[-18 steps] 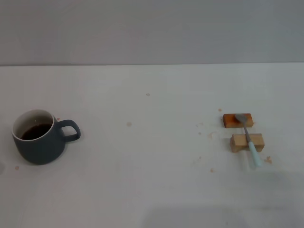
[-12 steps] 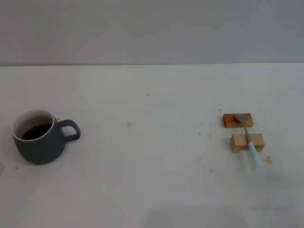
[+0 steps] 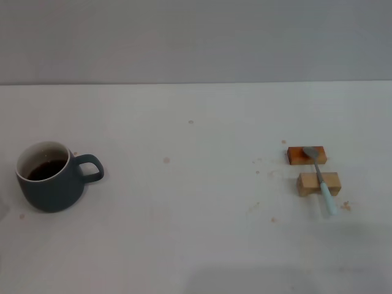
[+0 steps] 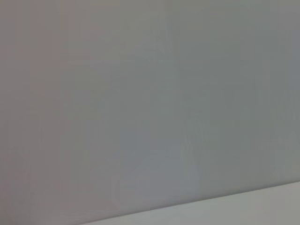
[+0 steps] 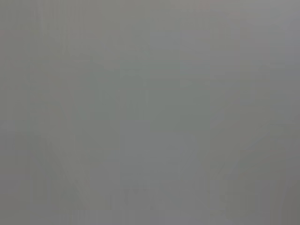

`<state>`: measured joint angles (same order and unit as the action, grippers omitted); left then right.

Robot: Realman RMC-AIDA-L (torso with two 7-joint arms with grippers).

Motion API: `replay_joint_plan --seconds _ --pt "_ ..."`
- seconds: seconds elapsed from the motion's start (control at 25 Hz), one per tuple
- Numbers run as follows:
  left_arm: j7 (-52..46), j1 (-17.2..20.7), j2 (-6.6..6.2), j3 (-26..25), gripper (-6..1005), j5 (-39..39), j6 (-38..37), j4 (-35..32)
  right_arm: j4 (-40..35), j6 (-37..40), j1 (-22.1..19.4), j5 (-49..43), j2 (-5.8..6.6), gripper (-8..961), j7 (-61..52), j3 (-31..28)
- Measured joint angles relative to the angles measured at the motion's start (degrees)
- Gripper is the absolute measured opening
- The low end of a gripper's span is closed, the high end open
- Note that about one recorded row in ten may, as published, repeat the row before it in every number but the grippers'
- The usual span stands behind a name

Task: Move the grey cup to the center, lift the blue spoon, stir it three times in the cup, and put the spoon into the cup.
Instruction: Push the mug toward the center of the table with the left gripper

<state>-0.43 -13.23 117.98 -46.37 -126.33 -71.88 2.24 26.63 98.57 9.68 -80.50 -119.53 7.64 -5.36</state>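
Neither tool showing anywhere: out of the head view on both sides, both wrist views filled with plain grey wall, so no telling whether left or right stands wide or narrow. Grey cup [image 3: 50, 177] upright on the white desk [image 3: 196, 245], well off to the left of the two wooden blocks [image 3: 312, 168], handle turned toward them, dark liquid inside. Blue spoon [image 3: 321, 179] laid across both blocks, metal bowl on the darker far block [image 3: 306, 155], pale handle over the lighter near block [image 3: 318, 183] and past its front edge, small brown specks scattered on the desk around the blocks.
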Motion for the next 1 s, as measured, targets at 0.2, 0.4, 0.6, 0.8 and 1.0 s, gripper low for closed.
replay_joint_plan --seconds 0.2,0.4,0.6,0.8,1.0 --pt "1.48 -1.52 0.12 0.53 -2 -0.29 0.84 0.06 0.01 0.13 -0.15 0.00 0.00 708 0.00 -0.01" --pt "1.49 -2.10 0.15 0.89 -2 -0.32 1.69 0.46 0.00 0.14 -0.32 0.00 0.00 708 0.00 0.00" --pt "1.49 -2.65 0.14 2.08 -2 -0.33 2.70 0.53 0.00 0.21 -0.37 0.00 0.00 708 0.00 0.00" --pt "1.49 -3.10 0.24 3.91 -2 -0.32 3.64 0.67 0.07 0.29 -0.37 0.00 0.00 708 0.00 0.00" --pt "1.49 -3.57 0.35 5.56 -2 -0.31 4.07 1.00 0.09 0.31 -0.37 0.00 0.00 707 0.00 0.08"
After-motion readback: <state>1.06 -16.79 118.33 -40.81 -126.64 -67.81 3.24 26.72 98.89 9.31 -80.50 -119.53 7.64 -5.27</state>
